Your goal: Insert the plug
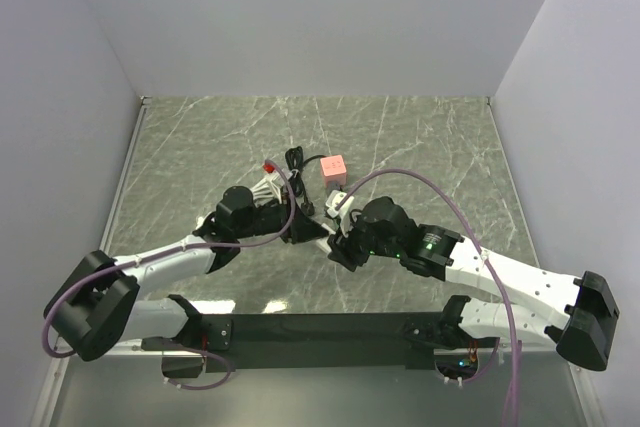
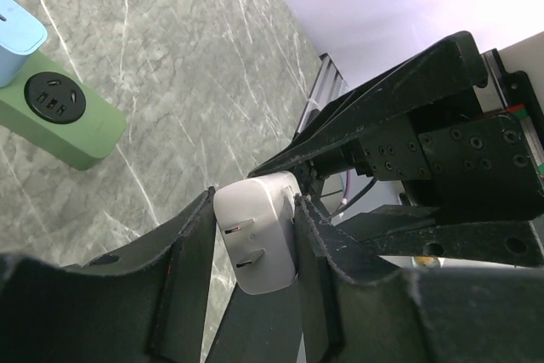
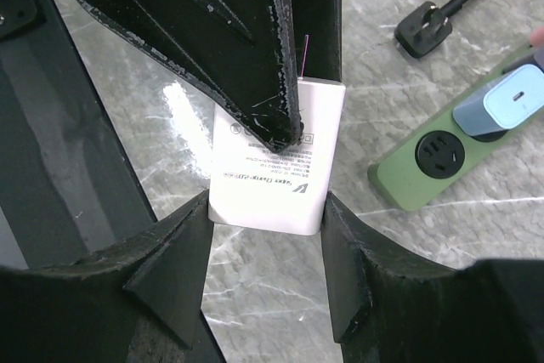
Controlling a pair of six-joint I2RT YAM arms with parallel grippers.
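Observation:
A white charger plug [image 2: 255, 248] with two flat prongs is clamped between my left gripper's [image 2: 253, 201] fingers above the table. In the right wrist view the same plug [image 3: 276, 176], label side up, has its lower end between my right gripper's [image 3: 268, 214] fingertips, which touch both of its narrow sides. In the top view the two grippers meet at the table's middle, left [image 1: 305, 224] and right [image 1: 337, 239]. A green power strip [image 2: 64, 121] [image 3: 425, 163] lies on the table with an empty socket and a pale blue adapter [image 3: 508, 99] plugged in beside it.
A black plug with a coiled cable [image 3: 421, 31] [image 1: 296, 159] lies to the left of the strip. A pink cube [image 1: 334, 167] sits behind the grippers. White walls close in the marbled table [image 1: 420, 147].

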